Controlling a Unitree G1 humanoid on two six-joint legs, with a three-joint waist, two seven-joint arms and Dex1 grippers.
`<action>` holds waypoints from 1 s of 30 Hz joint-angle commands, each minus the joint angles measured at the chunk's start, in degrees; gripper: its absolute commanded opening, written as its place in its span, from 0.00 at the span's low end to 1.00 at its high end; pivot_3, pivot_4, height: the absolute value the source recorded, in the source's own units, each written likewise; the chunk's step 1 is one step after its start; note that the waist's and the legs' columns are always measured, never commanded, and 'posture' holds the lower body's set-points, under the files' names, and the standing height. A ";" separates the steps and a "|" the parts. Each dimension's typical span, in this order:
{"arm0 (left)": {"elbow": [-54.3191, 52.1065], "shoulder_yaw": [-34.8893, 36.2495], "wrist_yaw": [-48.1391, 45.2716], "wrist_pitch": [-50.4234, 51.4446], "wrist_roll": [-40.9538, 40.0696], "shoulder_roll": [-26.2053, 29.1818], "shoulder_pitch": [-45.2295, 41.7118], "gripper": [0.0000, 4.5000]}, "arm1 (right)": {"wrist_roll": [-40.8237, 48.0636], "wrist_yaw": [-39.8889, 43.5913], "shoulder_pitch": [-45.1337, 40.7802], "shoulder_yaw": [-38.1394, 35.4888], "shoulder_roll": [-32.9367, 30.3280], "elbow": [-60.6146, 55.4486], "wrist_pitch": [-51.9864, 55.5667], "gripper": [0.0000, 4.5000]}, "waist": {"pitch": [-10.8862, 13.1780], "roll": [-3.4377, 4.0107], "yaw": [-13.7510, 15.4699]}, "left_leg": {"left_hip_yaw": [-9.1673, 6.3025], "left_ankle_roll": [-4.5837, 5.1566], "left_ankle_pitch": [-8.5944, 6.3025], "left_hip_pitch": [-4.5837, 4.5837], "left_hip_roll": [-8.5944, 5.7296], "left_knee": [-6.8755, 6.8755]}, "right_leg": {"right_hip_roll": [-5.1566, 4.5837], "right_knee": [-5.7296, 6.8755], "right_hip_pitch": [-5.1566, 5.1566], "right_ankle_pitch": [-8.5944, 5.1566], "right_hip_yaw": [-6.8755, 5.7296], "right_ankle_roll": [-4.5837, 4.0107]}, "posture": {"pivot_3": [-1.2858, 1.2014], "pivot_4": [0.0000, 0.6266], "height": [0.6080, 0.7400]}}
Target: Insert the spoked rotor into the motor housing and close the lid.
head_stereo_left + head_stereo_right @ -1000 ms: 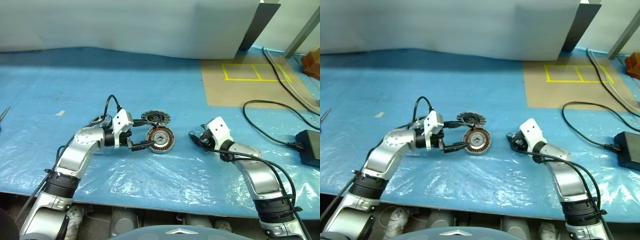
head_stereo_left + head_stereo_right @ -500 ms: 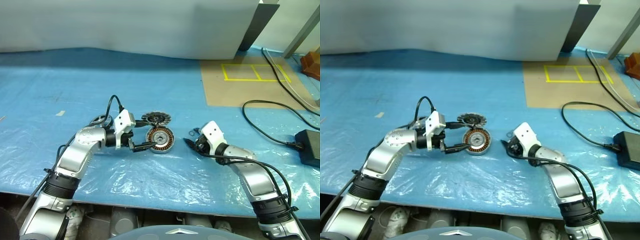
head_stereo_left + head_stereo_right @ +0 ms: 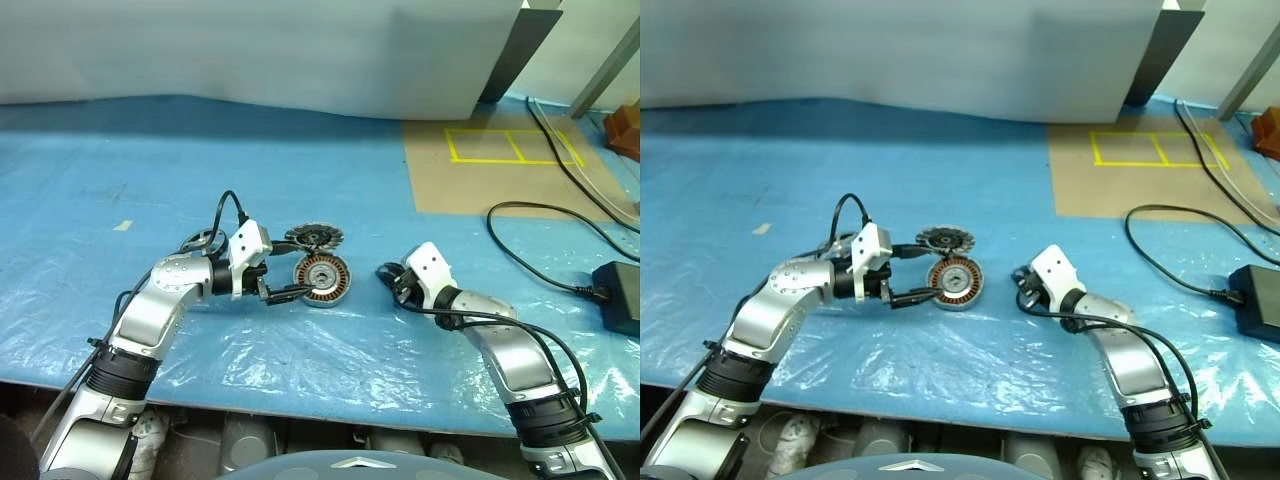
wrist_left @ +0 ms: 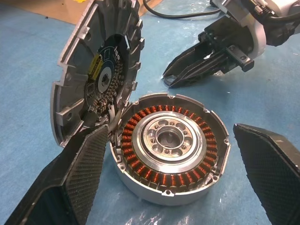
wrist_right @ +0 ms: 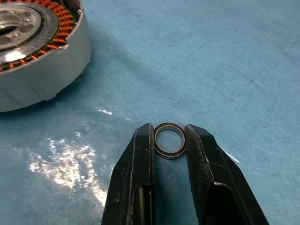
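The motor housing (image 3: 321, 279), a round silver case with copper windings, lies on the blue sheet. My left gripper (image 3: 292, 268) is open, one finger on either side of the housing. The finned lid (image 4: 96, 79) stands on edge, leaning at the housing's far side. Behind my left forearm lies a small wheel-like silver part (image 3: 203, 240), probably the spoked rotor, partly hidden. Right of the housing, my right gripper (image 5: 168, 133) is low over the sheet. Its fingers press both sides of a small metal ring (image 5: 161, 149).
A black cable and a power adapter (image 3: 617, 290) lie at the right. A brown board with yellow tape squares (image 3: 490, 165) is at the back right. Wrinkled clear film covers the sheet (image 3: 300, 345) near the table's front edge.
My right gripper's fingers have closed in onto the small ring. The left arm, housing and lid have stayed where they were.
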 commanded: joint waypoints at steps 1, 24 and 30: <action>-3.44 1.04 -0.98 1.05 -2.64 0.28 -0.12 1.00 | 8.84 5.23 -4.39 -2.68 -2.19 -9.59 7.21 0.12 | 0.01 0.03 -0.25 | 0.01 0.00 0.00 -0.01 0.00 0.00 | 0.01 0.00 -0.03 0.00 0.01 0.00 | 0.52 0.24 1.00; -4.58 1.57 -3.24 -3.38 -1.53 5.33 5.82 1.00 | 6.01 21.96 -24.07 14.77 -2.28 11.00 -0.20 0.12 | 0.01 0.02 -0.02 | 0.03 0.00 0.00 -0.11 0.02 -0.04 | 0.01 -0.02 -0.10 0.00 -0.03 -0.03 | 0.52 0.24 1.00; -3.97 1.50 -2.50 -4.57 -1.26 4.82 6.94 1.00 | 3.87 23.19 -25.47 16.10 -1.55 13.45 -1.90 0.12 | 0.01 0.02 -0.13 | 0.03 0.00 0.00 -0.06 0.04 0.03 | 0.02 0.11 -0.10 0.00 -0.02 -0.03 | 0.52 0.24 1.00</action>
